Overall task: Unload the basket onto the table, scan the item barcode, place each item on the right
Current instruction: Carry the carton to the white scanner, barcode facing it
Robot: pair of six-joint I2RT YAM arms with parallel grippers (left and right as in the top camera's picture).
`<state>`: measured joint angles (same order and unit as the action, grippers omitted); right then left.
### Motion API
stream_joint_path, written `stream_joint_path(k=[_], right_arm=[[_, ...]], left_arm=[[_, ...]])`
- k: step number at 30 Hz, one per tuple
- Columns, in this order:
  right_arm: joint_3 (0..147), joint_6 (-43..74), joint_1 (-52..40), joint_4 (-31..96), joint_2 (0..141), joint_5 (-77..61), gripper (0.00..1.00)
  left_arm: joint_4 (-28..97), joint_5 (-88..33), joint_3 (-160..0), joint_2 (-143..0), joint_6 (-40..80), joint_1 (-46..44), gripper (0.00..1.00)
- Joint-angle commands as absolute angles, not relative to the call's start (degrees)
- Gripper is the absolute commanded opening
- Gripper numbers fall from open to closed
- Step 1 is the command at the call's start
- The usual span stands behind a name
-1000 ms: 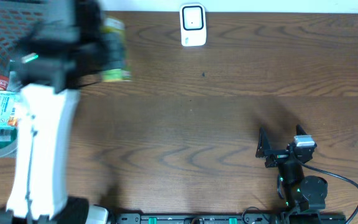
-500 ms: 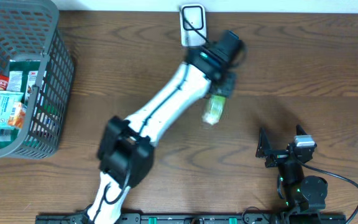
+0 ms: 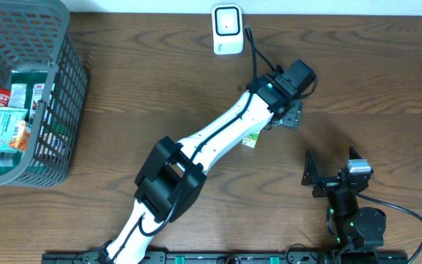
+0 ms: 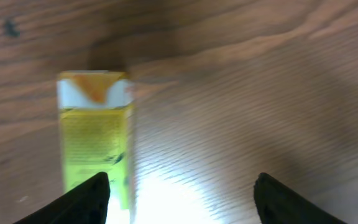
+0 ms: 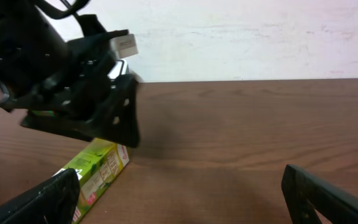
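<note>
Fingers (image 4: 86, 199) of the left gripper (image 4: 179, 199) are standing wide apart and gripping nothing. The yellow-green carton (image 4: 95, 134) is lying flat on the wooden table (image 3: 372, 73), released. Through the left wrist camera its white and orange end is pointing away from the lens. Its near end is slipping out of sight behind the finger on the left of that picture. I cannot tell from here whether that finger is touching it.

From overhead, the left arm (image 3: 218, 136) is stretching diagonally across the table toward the far side, and only a corner of the carton (image 3: 250, 139) is peeking out beside it. The left gripper (image 3: 288, 114) is hanging just past that spot. The right wrist camera is showing the carton (image 5: 98, 169) on its long side, low under the dark gripper body.

The white scanner (image 3: 227, 29) is standing at the far edge of the table, well apart from the carton. The right gripper (image 3: 330, 172) is sitting near the front edge with its jaws fully spread and nothing between them. At the far left, the grey basket (image 3: 57, 110) is holding several packets (image 3: 6, 121).
</note>
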<state>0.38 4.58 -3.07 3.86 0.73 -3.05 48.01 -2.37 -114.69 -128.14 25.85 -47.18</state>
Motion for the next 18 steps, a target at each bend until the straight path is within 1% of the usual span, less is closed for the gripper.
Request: stream_joint_path(k=[1,4,7,9,12,15,18], right_arm=[[0.32,5.32,-3.42,4.1,0.54,-3.29,0.99],[0.32,5.32,-3.42,4.1,0.54,-3.29,0.99],[0.32,5.32,-3.42,4.08,0.54,-3.29,0.99],[0.32,5.32,-3.42,4.1,0.54,-3.29,0.99],[0.32,5.32,-3.42,4.1,0.54,-3.29,0.99],[0.32,5.32,-3.42,4.08,0.54,-3.29,0.99],[0.32,5.32,-3.42,4.08,0.54,-3.29,0.99]], left_arm=[[50.85,0.08,-116.44,-121.86,21.8,-45.15,0.76],[55.53,2.28,-116.44,-119.33,20.88,-43.31,0.77],[60.23,2.15,-116.2,-119.42,16.97,-41.32,0.77],[61.28,0.82,-115.11,-119.98,16.6,-41.01,0.8],[59.99,-3.05,-112.18,-120.7,14.57,-41.19,0.82],[56.71,-4.14,-108.71,-121.1,14.66,-41.28,0.96],[53.19,-6.04,-106.28,-121.1,14.63,-41.28,0.96]])
